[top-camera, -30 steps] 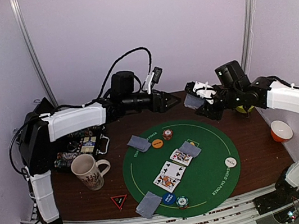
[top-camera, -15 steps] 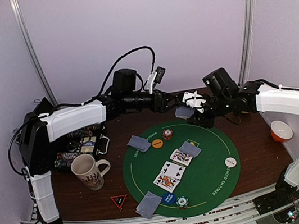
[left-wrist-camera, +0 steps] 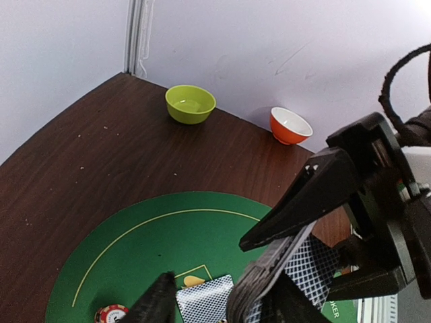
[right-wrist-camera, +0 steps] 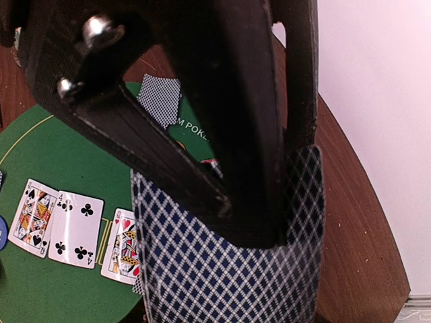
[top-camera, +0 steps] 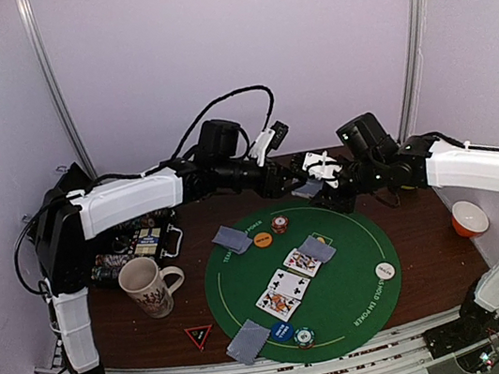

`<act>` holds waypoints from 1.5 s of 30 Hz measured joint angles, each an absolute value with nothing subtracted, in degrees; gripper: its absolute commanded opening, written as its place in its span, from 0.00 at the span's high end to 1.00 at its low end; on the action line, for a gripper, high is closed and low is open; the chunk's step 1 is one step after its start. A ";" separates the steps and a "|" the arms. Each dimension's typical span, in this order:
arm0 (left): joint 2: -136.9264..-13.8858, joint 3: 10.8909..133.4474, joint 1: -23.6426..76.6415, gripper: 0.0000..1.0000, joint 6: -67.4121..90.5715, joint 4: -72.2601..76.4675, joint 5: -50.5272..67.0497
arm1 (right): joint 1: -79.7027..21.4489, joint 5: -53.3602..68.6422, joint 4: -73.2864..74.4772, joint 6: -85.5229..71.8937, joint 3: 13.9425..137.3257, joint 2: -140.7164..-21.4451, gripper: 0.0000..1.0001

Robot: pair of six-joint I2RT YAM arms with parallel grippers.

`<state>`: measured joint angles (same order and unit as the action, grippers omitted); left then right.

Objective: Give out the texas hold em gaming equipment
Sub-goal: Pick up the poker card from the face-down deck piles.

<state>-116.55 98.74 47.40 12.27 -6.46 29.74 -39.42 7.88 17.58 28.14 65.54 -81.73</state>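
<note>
Top external view shows the blue-backed card point(top-camera: 307, 187) aloft over the far edge of the green mat point(top-camera: 363, 302), pinched by the right gripper point(top-camera: 324, 178). The left gripper point(top-camera: 288, 179) is right beside it, fingers partly apart; whether they grip it I cannot tell. Three face-down hands, the face-up board cards point(top-camera: 284, 286), chips and buttons are laid out; the seat by the white button point(top-camera: 385, 270) looks undealt. Only the right wrist view shows the pinch clearly.

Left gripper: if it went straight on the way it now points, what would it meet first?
Most likely the blue-backed cards that the right gripper holds, just ahead of the left gripper; depth is hard to judge.
</note>
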 measured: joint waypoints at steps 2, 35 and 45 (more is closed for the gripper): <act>-116.60 99.70 47.75 0.61 11.53 -7.86 27.46 | -39.46 7.66 17.47 28.10 65.54 -81.76 0.54; -111.18 96.20 48.40 1.00 7.84 -8.86 22.59 | -39.42 5.23 16.99 28.34 65.54 -81.76 0.54; -107.81 94.83 47.79 1.00 7.84 -9.13 24.49 | -36.56 5.23 16.38 28.36 64.53 -81.76 0.54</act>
